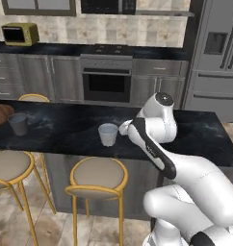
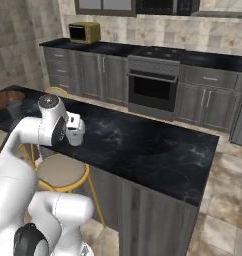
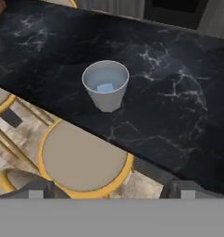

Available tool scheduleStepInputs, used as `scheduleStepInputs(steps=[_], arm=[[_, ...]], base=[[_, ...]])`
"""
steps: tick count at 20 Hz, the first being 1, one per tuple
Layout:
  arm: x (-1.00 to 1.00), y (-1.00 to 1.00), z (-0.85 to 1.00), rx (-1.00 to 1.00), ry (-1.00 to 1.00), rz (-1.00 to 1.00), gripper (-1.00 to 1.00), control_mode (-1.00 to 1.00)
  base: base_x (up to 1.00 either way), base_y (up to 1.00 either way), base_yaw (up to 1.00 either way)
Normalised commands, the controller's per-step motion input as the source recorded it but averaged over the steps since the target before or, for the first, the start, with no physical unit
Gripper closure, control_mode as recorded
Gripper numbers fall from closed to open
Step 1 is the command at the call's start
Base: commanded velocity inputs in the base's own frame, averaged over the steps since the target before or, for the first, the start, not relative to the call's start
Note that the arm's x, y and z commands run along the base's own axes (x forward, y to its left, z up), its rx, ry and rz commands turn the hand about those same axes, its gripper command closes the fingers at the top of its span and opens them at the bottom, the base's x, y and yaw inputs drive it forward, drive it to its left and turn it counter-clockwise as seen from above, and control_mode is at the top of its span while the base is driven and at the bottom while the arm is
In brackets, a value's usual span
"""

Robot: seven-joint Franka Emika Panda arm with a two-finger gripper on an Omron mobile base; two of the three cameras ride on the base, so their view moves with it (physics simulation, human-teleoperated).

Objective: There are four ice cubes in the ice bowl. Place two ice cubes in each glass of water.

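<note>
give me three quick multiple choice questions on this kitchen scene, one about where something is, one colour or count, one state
1. Where does the near glass of water stand?
A. on the black island counter
B. on a stool
C. on the stove

2. How many ice cubes show inside that glass?
A. none
B. one
C. three

3. How are the jaws of the gripper?
A. shut on a cube
B. shut on the glass
C. open, holding nothing

Answers: 1 A, the glass sits on the dark marbled top above the stools. 2 B, the hand view shows a single pale cube in it. 3 C, the fingertips stand wide apart with nothing between them.
</note>
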Motion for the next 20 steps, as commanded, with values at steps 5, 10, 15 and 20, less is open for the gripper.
scheduleStepInputs(steps=[5, 10, 15, 20], arm=[[0.0, 0.0, 0.0, 0.0, 0.0, 0.0, -1.0, 1.0], [0.0, 0.0, 0.0, 0.0, 0.0, 0.0, -1.0, 1.0], [0.0, 0.0, 0.0, 0.0, 0.0, 0.0, -1.0, 1.0], [0.0, 0.0, 0.0, 0.0, 0.0, 0.0, -1.0, 1.0]], base=[[-0.84, 0.8, -0.34], [-0.13, 1.0, -0.43], [0.0, 1.0, -0.38], [-0.16, 1.0, -0.39]])
